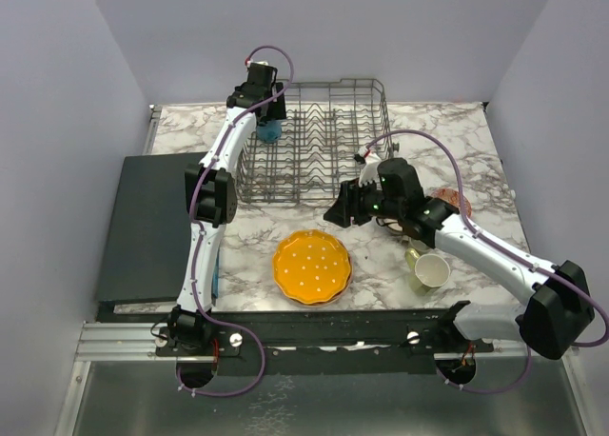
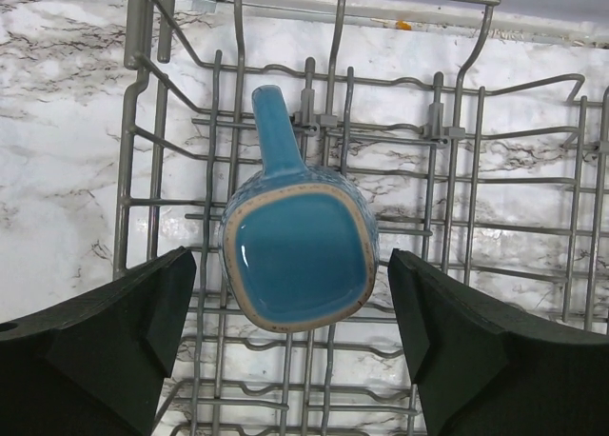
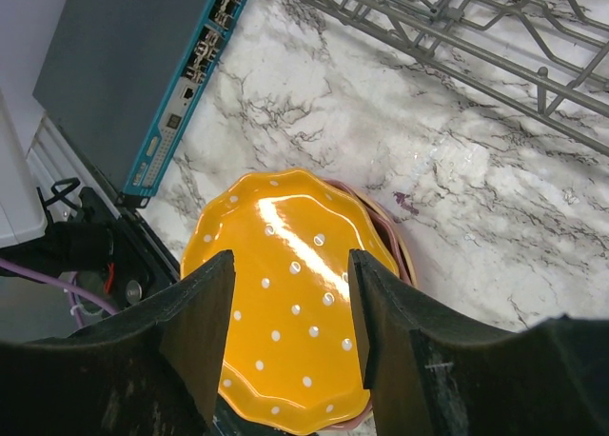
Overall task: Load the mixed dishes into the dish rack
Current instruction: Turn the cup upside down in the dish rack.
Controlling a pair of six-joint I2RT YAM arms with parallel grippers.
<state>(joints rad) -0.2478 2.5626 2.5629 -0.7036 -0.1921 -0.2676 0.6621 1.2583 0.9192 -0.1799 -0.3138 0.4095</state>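
1. The marble table (image 1: 476,141) carries everything. The dish rack (image 1: 324,141) stands at its far middle and a dark mat (image 1: 152,227) lies flat at the left.
2. The dish rack is almost bare. In the top view and the left wrist view only one piece shows among its tines, in the far left corner, so the loading looks barely begun.
3. The orange plate (image 1: 312,267), scalloped and white-dotted, lies on the table near the middle, in front of the rack. In the right wrist view the pink and peach plates (image 3: 388,234) peek out from under its right edge. This stack is not yet loaded.
4. The right gripper (image 3: 290,303) hangs above the orange plate, its claw parted and grasping nothing. It touches no plate, and this stack seems the likely next pick.
5. The left gripper (image 2: 290,274) hovers over the rack's far left corner, its claw spread wide and released. Its fingers (image 2: 143,312) stand clear on either side of the mug below.
6. The blue mug (image 2: 300,255) rests on the rack's wires with its handle pointing far, so this one counts as loaded.
7. A pale yellow mug (image 1: 431,270) stands at the near right.
8. A brownish dish (image 1: 454,200) sits at the right, partly hidden by the right arm. Both of these are left to load
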